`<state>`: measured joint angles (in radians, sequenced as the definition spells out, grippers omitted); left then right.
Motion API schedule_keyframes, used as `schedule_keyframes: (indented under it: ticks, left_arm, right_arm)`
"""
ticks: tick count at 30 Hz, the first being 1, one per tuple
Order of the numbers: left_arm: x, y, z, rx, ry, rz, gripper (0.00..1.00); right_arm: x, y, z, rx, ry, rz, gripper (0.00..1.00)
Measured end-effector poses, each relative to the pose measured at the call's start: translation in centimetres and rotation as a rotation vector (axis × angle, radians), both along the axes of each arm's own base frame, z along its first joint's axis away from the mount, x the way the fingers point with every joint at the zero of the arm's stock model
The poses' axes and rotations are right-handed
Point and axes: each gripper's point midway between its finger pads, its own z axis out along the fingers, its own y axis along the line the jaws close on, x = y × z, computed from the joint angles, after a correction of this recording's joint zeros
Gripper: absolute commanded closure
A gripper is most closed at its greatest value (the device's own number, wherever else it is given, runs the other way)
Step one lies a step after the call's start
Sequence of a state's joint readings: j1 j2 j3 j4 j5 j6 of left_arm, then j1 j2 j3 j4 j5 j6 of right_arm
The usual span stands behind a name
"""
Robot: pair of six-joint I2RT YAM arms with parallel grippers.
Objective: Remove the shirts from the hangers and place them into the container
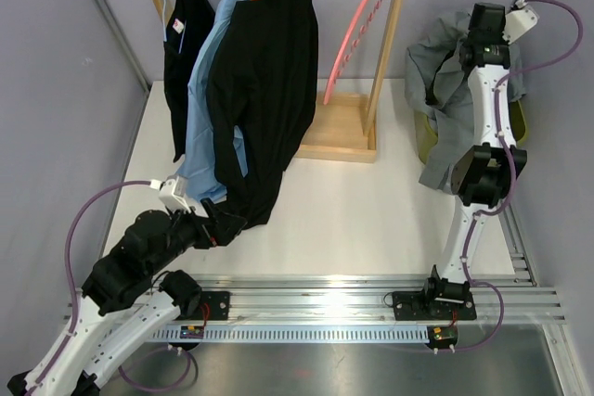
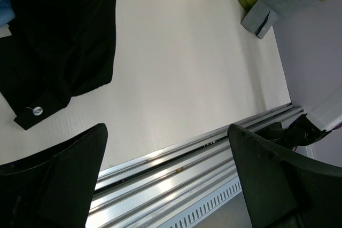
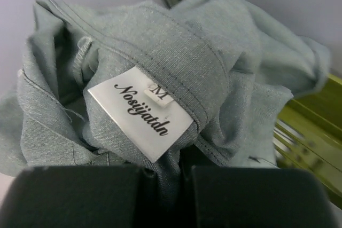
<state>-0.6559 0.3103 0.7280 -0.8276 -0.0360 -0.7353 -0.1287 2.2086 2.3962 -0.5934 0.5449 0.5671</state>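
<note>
Looking to the right of the wooden clothes rack (image 1: 390, 62), we found the grey woven collared shirt (image 1: 444, 90) bunched over the olive-green plastic tub (image 1: 517, 123), with a fold trailing outside the tub's rim. The right jaws were closed on its cloth just under the collar band (image 3: 176, 46), beside the white sewn-in size label (image 3: 140, 113), so the shirt hung from that pinch.

We judged the shirt light, limp and not fragile. It would sag and fold wherever it was let go, and the loose fold could stay draped over the rim. The doubled, stitched collar band looked like the firmest place to grip, since thin single cloth lower down might slip out of a closed pinch.

On the rack's rail hung a black long-sleeved shirt (image 1: 264, 90), a light blue shirt (image 1: 209, 108) behind it and a second black shirt (image 1: 186, 44) farther left. An empty pink plastic hanger (image 1: 357, 34) hung at the rail's right end.

The left jaws stood spread wide with nothing between them, well above the white bench (image 1: 371, 210) in front of the rack and near the black shirt's buttoned cuff (image 2: 36, 110). We reckoned a pull at that cuff would only stretch the sleeve and tip the hanger. Taking the shirt at the collar or shoulder seemed likelier to lift it free.
</note>
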Motion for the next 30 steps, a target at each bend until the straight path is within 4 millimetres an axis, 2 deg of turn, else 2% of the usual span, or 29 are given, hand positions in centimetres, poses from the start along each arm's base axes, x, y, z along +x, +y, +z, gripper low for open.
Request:
schedule_keyframes:
  ticks: [2,4,6,9,10,12,13,15,17,20,22,25,26,28,30]
  left_arm:
    - [0.1,-0.2,0.0,-0.008,-0.002,-0.003,0.01]
    - [0.0,-0.4,0.2,-0.017,-0.002,-0.011,0.01]
    - [0.0,-0.5,0.2,-0.020,-0.002,-0.015,0.01]
    - [-0.1,-0.6,0.2,-0.023,0.001,-0.024,0.01]
    - [-0.2,-0.6,0.2,-0.024,0.001,-0.026,0.01]
    - [-0.3,-0.6,0.3,-0.027,-0.001,-0.029,0.01]
    - [-0.3,-0.6,0.3,-0.028,-0.002,-0.030,0.01]
    - [-0.4,-0.5,0.3,-0.031,-0.005,-0.031,0.01]
    - [-0.5,-0.4,0.4,-0.035,-0.010,-0.031,0.01]
    - [-0.6,-0.4,0.6,-0.040,-0.016,-0.031,0.01]
    - [-0.6,-0.4,0.5,-0.039,-0.016,-0.032,0.01]
    - [-0.7,-0.3,0.6,-0.039,-0.017,-0.032,0.01]
    - [-0.7,-0.3,0.7,-0.039,-0.018,-0.032,0.01]
    - [-0.8,-0.2,0.9,-0.038,-0.022,-0.033,0.01]
    - [-0.9,-0.1,1.2,-0.038,-0.030,-0.034,0.01]
  right_arm:
    - [-1.6,0.1,-0.7,0.019,0.045,-0.013,1.00]
    - [-3.3,0.3,-3.3,0.044,0.134,-0.021,1.00]
    - [-4.2,0.6,-7.1,0.077,0.243,-0.015,1.00]
    - [-5.2,1.1,-14.3,0.140,0.430,-0.004,1.00]
    - [-5.5,1.5,-16.9,0.164,0.493,0.005,0.84]
    - [-6.5,2.1,-21.1,0.211,0.596,0.018,0.42]
    - [-7.2,2.6,-23.0,0.239,0.645,0.027,0.14]
    - [-8.4,3.3,-24.9,0.269,0.717,0.051,0.01]
    - [-8.9,3.7,-24.8,0.284,0.726,0.072,0.00]
    - [-8.8,4.0,-21.5,0.274,0.660,0.101,0.01]
    - [-8.5,4.0,-16.7,0.241,0.553,0.123,0.00]
    - [-9.0,4.2,-6.0,0.167,0.293,0.170,0.01]
    - [-9.7,4.4,-1.5,0.133,0.176,0.191,0.01]
    - [-12.3,5.5,7.1,0.075,-0.038,0.253,0.01]
    - [-16.2,7.1,15.1,0.013,-0.234,0.328,0.01]
